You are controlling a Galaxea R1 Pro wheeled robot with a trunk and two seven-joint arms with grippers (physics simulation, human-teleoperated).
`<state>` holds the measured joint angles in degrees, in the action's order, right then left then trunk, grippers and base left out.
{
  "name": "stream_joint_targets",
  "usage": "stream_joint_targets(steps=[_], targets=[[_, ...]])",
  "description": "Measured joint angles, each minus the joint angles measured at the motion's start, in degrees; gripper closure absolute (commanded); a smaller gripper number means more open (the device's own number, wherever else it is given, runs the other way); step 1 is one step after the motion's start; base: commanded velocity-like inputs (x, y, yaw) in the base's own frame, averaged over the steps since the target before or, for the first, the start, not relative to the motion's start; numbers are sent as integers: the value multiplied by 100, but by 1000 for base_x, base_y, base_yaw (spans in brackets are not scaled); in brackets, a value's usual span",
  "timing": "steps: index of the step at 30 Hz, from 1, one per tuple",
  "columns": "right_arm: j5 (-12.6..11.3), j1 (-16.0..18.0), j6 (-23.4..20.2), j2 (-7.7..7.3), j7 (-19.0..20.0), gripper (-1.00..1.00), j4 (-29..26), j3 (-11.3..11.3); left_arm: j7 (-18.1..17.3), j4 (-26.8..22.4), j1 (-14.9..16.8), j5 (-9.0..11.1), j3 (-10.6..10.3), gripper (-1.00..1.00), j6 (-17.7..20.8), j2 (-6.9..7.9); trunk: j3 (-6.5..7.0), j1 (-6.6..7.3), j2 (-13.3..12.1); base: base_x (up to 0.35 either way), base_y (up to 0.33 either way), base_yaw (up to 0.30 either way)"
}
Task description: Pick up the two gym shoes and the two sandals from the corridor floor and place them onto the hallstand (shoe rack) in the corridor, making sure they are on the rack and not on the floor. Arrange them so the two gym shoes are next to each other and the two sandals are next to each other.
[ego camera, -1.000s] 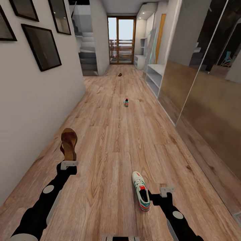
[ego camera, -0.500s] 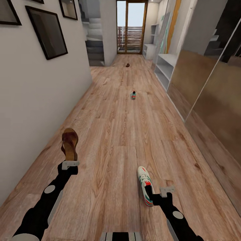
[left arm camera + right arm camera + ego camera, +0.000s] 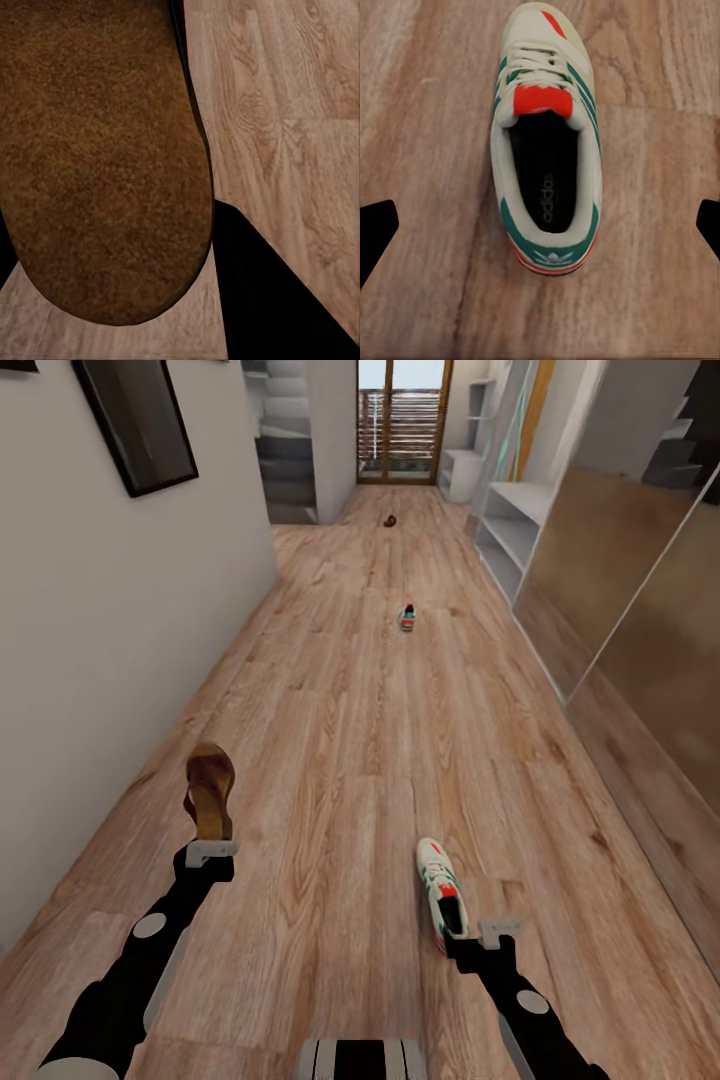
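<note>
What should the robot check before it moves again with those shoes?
1. Left gripper clamped on the brown sandal: ok.
2. Right gripper gripping the near gym shoe: not ok; in the right wrist view its fingers sit wide of the shoe.
3. Second gym shoe on the rack: not ok, it lies on the floor ahead.
4. Second sandal on the rack: not ok, it lies on the floor farther along.
5. White shelves at the right being the hallstand: cannot tell.

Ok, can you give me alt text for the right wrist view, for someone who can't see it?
A white lace-up gym shoe with green side stripes and a red tongue patch, seen from above its dark opening, over light brown wood-plank floor. Two black fingertips of the right pincer show at opposite picture edges, apart from the shoe.
</note>
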<state>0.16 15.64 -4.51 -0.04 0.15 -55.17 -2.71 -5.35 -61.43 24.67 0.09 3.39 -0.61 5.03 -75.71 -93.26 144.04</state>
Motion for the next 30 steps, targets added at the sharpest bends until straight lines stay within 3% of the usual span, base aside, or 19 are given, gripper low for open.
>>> stream_joint_targets(steps=[8,14,20,30], targets=[[3,0,0,-1,1,-100,0,0,-8,0,0,0,-9,100,-7,0,-249,-21,11,0,0,83],[-1,0,21,-4,1,-100,0,6,-9,0,0,0,-125,100,-9,0,-436,-36,19,0,0,84],[-1,-3,311,-4,1,-100,3,14,-9,0,0,0,-148,100,-9,0,-621,-51,27,0,0,82],[-3,-18,889,-8,1,-100,2,28,-9,-1,1,8,-153,100,-9,0,-646,-51,28,0,0,20]])
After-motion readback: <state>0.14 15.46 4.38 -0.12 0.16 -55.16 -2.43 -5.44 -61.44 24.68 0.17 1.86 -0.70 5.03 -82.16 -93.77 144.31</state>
